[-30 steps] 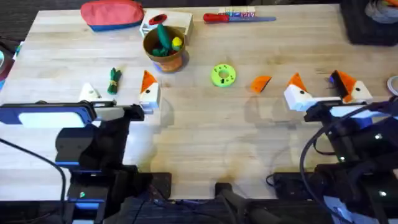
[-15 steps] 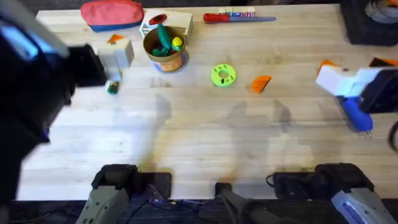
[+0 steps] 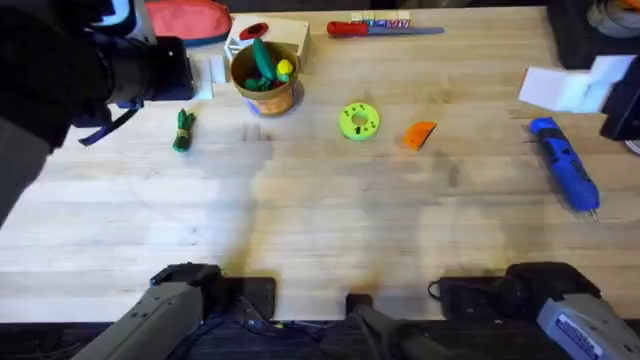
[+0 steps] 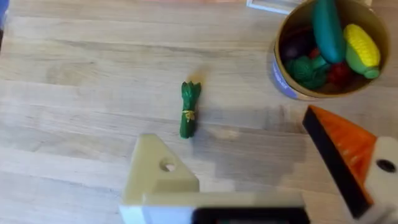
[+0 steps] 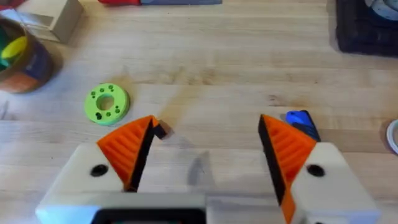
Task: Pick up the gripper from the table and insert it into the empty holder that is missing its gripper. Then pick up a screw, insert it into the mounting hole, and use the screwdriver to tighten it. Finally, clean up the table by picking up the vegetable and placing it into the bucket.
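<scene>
The orange ribbed gripper (image 3: 420,133) lies loose on the table right of centre. The blue screwdriver (image 3: 565,165) (image 5: 301,121) lies at the right. Left of the copper bucket (image 3: 265,85) (image 4: 323,50) rests the dark-green vegetable (image 3: 183,130) (image 4: 189,109). My left gripper (image 3: 205,75) (image 4: 249,171) hangs high over the far left, open; one side is the cream empty holder (image 4: 158,177) with its dark hole, the other carries an orange pad. My right gripper (image 3: 570,88) (image 5: 205,149) hovers open at the far right, both orange pads in place, nothing between them.
A green disc with holes (image 3: 359,120) (image 5: 107,102) sits mid-table. Toy vegetables fill the bucket. Behind it stand a wooden box (image 3: 275,35), a red pouch (image 3: 185,20) and a red-handled flat-bladed tool. A black object (image 5: 367,28) occupies the far right corner.
Both arms have risen from low at the table's front: the left swung up toward the far left, the right toward the far right. The blue screwdriver has come into view.
</scene>
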